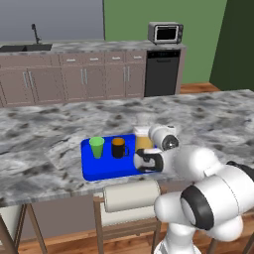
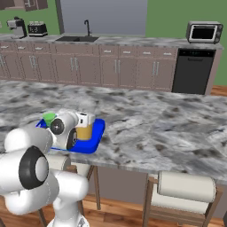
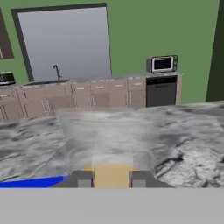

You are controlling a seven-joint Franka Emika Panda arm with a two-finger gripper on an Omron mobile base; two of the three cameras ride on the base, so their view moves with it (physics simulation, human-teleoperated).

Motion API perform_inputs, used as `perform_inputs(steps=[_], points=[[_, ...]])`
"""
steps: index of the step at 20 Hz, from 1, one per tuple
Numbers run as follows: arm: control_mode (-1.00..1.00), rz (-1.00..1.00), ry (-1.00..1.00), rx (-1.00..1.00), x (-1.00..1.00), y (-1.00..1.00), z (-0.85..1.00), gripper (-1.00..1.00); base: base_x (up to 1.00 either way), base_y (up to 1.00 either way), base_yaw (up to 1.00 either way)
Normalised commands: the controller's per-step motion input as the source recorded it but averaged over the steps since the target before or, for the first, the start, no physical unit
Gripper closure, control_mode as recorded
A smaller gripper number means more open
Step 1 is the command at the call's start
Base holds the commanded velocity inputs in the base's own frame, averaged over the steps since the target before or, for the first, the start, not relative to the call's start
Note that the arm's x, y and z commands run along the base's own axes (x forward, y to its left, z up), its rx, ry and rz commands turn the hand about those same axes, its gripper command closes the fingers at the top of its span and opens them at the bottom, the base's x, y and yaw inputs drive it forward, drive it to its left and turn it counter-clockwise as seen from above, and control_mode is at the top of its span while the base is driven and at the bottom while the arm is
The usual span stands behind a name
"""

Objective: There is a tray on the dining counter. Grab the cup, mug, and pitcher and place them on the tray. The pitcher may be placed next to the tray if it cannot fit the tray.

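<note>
Pitcher (image 1: 144, 143), yellow-orange, upright at the right end of the blue tray (image 1: 106, 168), mostly hidden behind the arm's wrist in the left base view; in the right base view it stands over the tray's right part, near the rim. Can't tell if its base is already resting on the tray floor or hanging just above it. Gripper (image 3: 111, 178) sits right at it: in the hand view the two dark tips flank a yellow patch, jaws narrow, so it reads as clamped on the pitcher handle, hand turned sideways so the camera looks out across the counter.

Green cup (image 1: 96, 147) and black mug (image 1: 118, 147) are both upright on the tray, side by side, cup left, mug right, slightly apart. The pitcher gets the free right end, likely because that's the only room left.

Tray lies on the dining counter (image 1: 44, 139) near its front edge, above a cream stool (image 1: 131, 196). Likely the last placement step: the grip is probably kept to steady the tall pitcher until it's seated. Risk: tipping it or nudging the mug on release.

Behind: brown cabinets, sink (image 2: 80, 38), black dishwasher (image 1: 161, 73), microwave (image 1: 165, 32).
</note>
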Motion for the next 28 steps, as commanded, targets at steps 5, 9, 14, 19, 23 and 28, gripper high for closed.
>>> perform_inputs(steps=[5,9,14,19,23,28], points=[[-1.0,0.0,0.23,0.0,-0.33,0.03,-0.06,1.0,0.0,0.0,0.0],[-1.0,0.0,0.25,0.02,-0.31,0.0,-0.04,1.0,0.0,0.0,0.0],[-1.0,0.0,0.18,0.0,-0.2,0.01,-0.04,1.0,0.0,0.0,0.0],[-1.0,0.0,0.06,0.0,0.0,0.0,0.0,1.0,0.0,0.0,0.0],[-1.0,0.0,0.0,0.0,0.0,0.0,0.0,1.0,0.0,0.0,0.0],[-1.0,0.0,0.0,0.0,0.0,0.0,0.0,1.0,0.0,0.0,0.0]])
